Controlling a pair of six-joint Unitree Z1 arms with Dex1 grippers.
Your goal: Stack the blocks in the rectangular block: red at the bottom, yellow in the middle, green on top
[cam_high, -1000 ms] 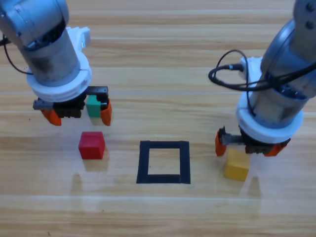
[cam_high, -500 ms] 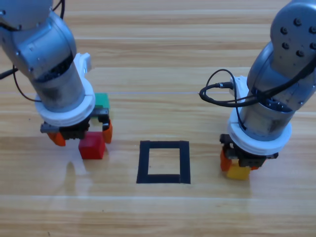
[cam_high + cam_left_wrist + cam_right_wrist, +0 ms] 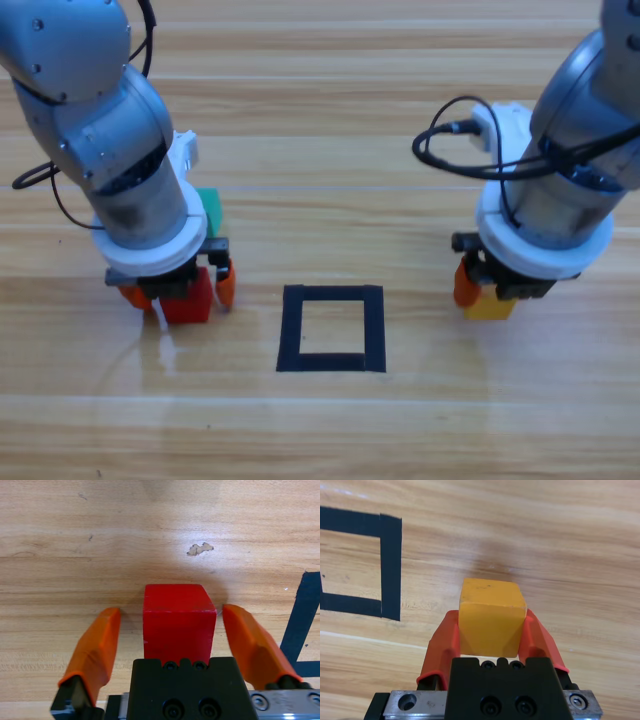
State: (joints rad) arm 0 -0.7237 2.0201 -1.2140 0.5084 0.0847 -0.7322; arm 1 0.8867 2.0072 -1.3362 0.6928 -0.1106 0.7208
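Left arm dropped lower, right arm rose since a second ago | we see left gripper (image 3: 170, 625) spread wide around red cube (image 3: 179, 622), not touching | right gripper (image 3: 491, 630) clamped on yellow cube (image 3: 491, 616) right of tape square (image 3: 331, 328) | green cube (image 3: 209, 208) behind left arm

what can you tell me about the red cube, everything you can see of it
The red cube is a small, plain, matte block with crisp edges and no markings. It sits flat on the wooden table, left of the black tape square and outside it. The left gripper straddles it with its jaws open, a gap showing on each side, so nothing but the table touches it. In the high view the arm hides part of it.
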